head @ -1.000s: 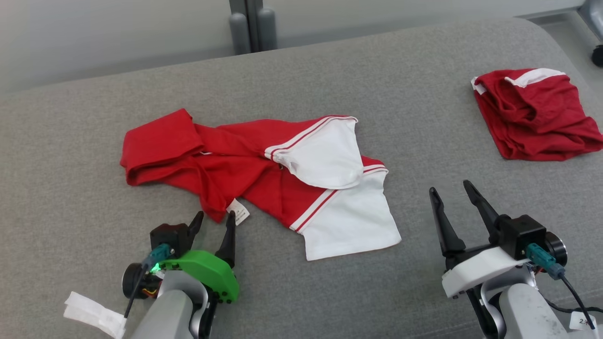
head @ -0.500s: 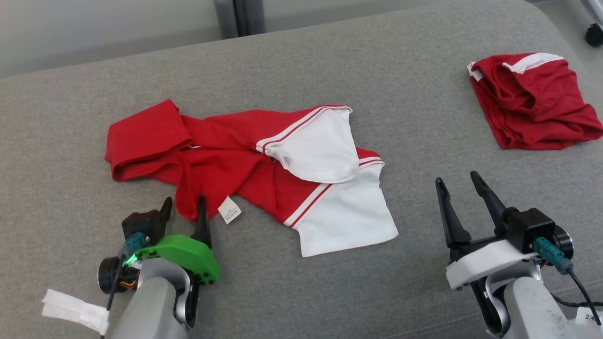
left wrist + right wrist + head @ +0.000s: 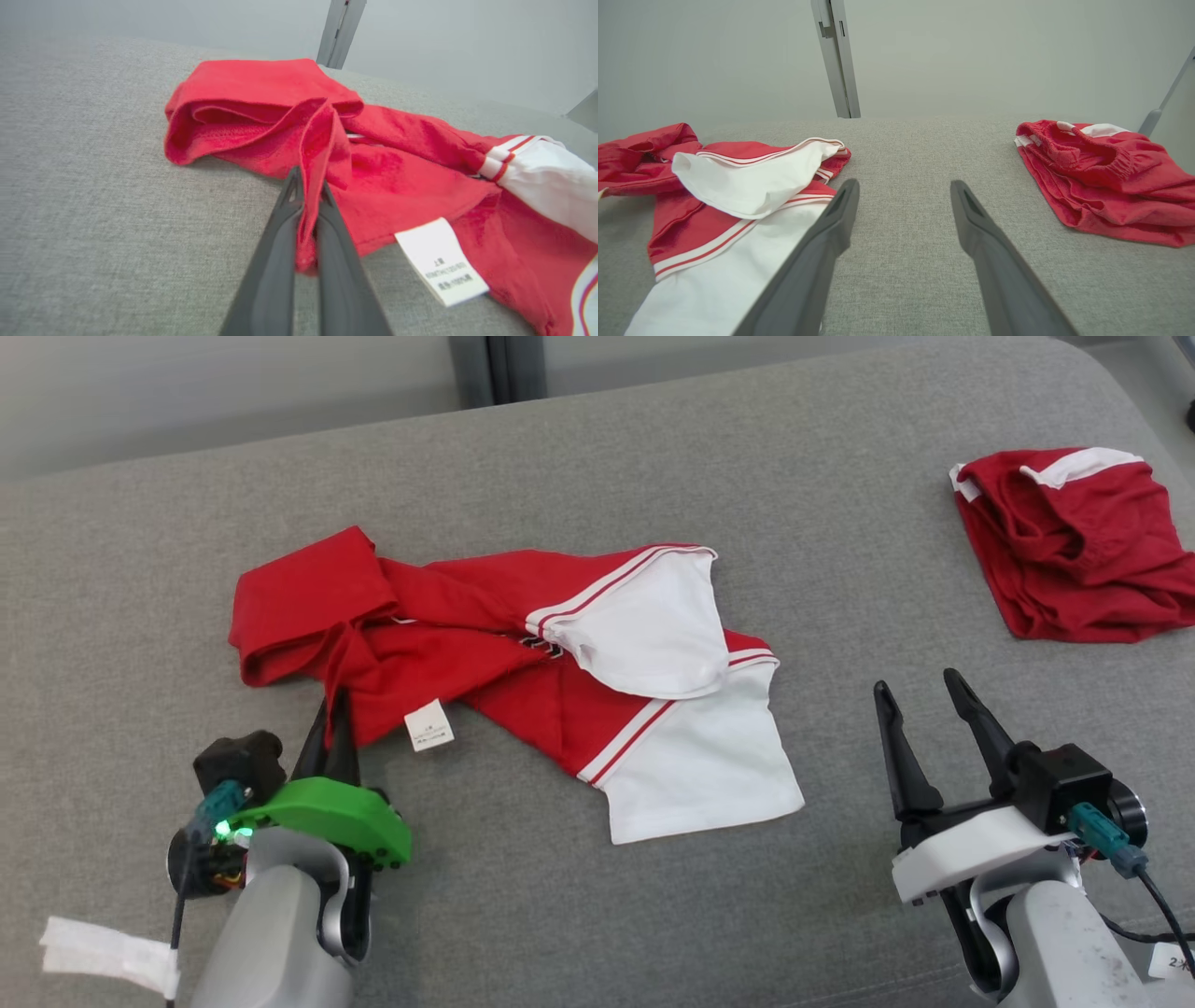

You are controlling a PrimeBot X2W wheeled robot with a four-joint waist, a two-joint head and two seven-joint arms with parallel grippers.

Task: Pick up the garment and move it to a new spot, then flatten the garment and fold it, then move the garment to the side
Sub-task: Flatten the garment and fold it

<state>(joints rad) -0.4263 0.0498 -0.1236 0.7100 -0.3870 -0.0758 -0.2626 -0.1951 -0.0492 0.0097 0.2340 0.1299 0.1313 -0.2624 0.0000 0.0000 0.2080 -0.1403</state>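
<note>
Red-and-white garment point(image 3: 467, 653) lies crumpled on the grey upholstery point(image 3: 653, 476), its near red edge now pinched by the left gripper point(image 3: 332, 714), which gaped a second ago, while the right gripper point(image 3: 920, 695) stays spread, clear of it.

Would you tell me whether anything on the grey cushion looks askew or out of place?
The red-and-white garment lies crumpled, a white section flopped across it and its care label turned out beside the left gripper, which pinches a red fold. Nothing looks damaged.
</note>
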